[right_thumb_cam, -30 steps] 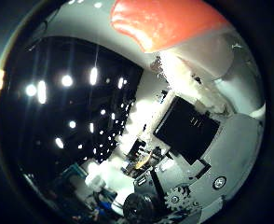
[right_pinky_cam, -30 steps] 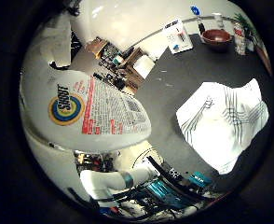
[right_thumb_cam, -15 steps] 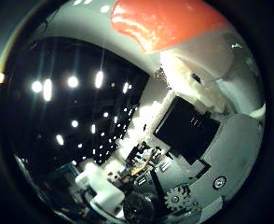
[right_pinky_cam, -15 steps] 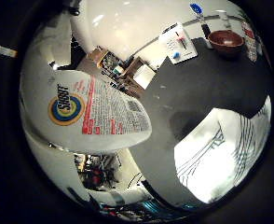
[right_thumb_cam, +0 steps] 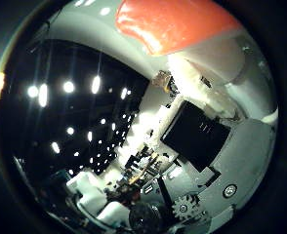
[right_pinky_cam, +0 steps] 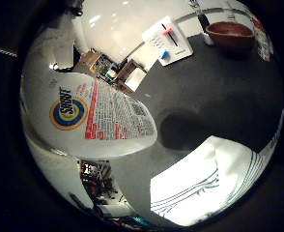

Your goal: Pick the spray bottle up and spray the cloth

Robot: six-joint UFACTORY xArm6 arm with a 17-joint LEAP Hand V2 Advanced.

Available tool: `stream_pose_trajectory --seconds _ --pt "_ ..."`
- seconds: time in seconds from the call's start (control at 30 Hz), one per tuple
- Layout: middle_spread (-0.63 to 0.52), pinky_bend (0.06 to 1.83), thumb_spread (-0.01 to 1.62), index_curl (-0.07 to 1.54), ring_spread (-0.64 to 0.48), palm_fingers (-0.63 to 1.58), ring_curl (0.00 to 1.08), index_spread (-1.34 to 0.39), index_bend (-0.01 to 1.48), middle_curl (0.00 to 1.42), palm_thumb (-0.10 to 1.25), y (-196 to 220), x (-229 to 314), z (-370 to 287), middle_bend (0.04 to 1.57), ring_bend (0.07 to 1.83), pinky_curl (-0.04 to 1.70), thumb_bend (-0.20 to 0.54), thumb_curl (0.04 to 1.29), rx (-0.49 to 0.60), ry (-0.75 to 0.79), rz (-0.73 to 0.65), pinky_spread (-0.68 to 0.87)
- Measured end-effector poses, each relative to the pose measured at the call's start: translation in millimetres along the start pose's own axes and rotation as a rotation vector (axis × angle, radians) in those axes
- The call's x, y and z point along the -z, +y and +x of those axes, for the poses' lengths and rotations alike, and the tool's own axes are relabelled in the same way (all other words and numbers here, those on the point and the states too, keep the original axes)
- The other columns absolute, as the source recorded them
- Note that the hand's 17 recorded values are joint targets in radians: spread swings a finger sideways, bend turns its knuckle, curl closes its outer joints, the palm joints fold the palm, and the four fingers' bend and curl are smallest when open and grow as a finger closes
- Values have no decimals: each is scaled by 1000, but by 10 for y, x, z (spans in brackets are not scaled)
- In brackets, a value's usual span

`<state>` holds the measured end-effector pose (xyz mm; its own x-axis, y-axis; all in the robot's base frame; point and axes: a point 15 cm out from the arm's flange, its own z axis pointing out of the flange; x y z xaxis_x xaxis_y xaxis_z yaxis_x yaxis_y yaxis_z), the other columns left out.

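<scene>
The spray bottle (right_pinky_cam: 94, 116), white with a yellow and blue label, fills much of the right little finger side palm view and lies close against the palm. Its red spray head (right_thumb_cam: 173, 24) shows in the right thumb side palm view, with white and black parts of my hand (right_thumb_cam: 222, 127) curled beside it. The white cloth (right_pinky_cam: 205, 179) with thin dark lines lies on the dark table (right_pinky_cam: 229, 97), below and away from the bottle. The bottle is off the table; a shadow (right_pinky_cam: 176, 128) falls between it and the cloth.
A brown bowl (right_pinky_cam: 229, 31) and a white flat pack with red and blue marks (right_pinky_cam: 166, 43) lie at the table's far side. Boxes and clutter (right_pinky_cam: 113, 70) stand beyond the table edge. Ceiling lights (right_thumb_cam: 70, 88) show in the thumb side view.
The whole little finger side view has shifted: the camera moved, the cloth now sits nearer and more under the palm. The bottle keeps its place against the palm.
</scene>
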<state>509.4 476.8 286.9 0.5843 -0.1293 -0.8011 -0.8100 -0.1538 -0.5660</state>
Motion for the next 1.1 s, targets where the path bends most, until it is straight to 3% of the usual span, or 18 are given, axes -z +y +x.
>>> stream_pose_trajectory --seconds 0.37,0.47,0.67,0.9,1.0,1.1 --pt "-213 1317 1180 660 -217 1190 644 -280 1160 824 915 72 -173 361 1286 1419 637 -5 1008 -15 29 -13 -302" --pt "-213 1317 1106 661 -217 1173 638 -285 1156 822 869 36 -158 337 1279 1403 630 -37 1002 -15 29 -8 -313" --pt "-241 1208 817 617 -262 1061 562 -405 817 743 733 -54 -57 270 1117 1288 525 -39 903 -12 45 -19 -493" --pt "-288 1063 767 639 -288 1067 506 -514 562 708 720 -174 104 104 940 1185 424 -33 795 -11 77 -46 -571" --pt "-290 1024 781 661 -287 1021 489 -541 460 711 707 -219 165 52 914 1129 401 -33 756 -6 88 -51 -541" --pt "-292 984 823 687 -283 818 475 -557 410 709 673 -216 190 26 900 1060 395 -35 717 3 99 -67 -360"
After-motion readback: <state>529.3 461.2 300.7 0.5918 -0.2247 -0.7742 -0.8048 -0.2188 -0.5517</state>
